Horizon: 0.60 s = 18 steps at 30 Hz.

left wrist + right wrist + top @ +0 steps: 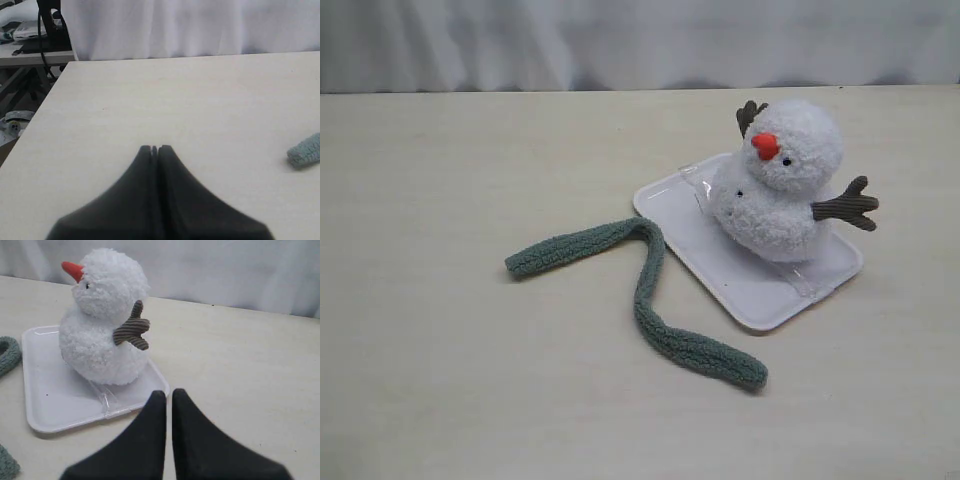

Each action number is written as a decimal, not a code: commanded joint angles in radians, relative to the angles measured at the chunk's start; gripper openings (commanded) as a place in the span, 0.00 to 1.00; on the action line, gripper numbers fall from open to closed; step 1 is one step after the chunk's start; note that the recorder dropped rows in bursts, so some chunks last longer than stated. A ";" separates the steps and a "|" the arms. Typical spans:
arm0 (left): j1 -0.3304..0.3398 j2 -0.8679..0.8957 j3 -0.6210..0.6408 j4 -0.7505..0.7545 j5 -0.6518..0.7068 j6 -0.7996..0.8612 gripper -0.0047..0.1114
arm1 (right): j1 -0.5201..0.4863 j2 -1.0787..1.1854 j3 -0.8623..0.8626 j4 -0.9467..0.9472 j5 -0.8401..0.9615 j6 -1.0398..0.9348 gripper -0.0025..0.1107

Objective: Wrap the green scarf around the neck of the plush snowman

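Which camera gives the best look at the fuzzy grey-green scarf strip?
The exterior view: the fuzzy grey-green scarf shows whole, both ends. The left wrist view catches one tip; the right wrist view, two scraps at the frame edge.

The tray (752, 288) lies on the table (440, 380), right of the table's middle in the exterior view. The snowman (778, 185) sits on the tray's rear half. The scarf (645, 290) lies on the table left of the tray, bent, with its bend at the tray's left edge. One end trails away to the left and the other reaches in front of the tray. A curtain (620, 40) hangs behind the tray, past the table's far edge.
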<state>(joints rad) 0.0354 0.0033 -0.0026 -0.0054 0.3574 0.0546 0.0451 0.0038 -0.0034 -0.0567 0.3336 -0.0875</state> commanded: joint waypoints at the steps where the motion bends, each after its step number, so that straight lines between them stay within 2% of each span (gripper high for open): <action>1: -0.004 -0.003 0.003 -0.004 -0.009 0.002 0.04 | 0.002 -0.004 0.003 -0.027 -0.014 -0.017 0.06; 10: -0.004 -0.003 0.003 -0.004 -0.009 0.002 0.04 | 0.002 -0.004 0.003 -0.003 -0.541 -0.024 0.06; 12: -0.004 -0.003 0.003 -0.004 -0.009 0.002 0.04 | 0.002 -0.004 0.003 -0.003 -0.719 -0.011 0.06; 15: -0.004 -0.003 0.003 -0.004 -0.009 0.002 0.04 | 0.004 -0.004 0.003 -0.003 -1.014 0.286 0.06; 16: -0.004 -0.003 0.003 -0.004 -0.009 0.002 0.04 | 0.004 -0.004 0.003 -0.003 -1.072 0.333 0.06; 18: -0.004 -0.003 0.003 -0.004 -0.009 0.002 0.04 | 0.004 -0.004 -0.040 -0.003 -1.066 0.340 0.06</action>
<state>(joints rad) 0.0354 0.0033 -0.0026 -0.0054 0.3574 0.0546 0.0467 0.0038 -0.0033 -0.0615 -0.6513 0.1707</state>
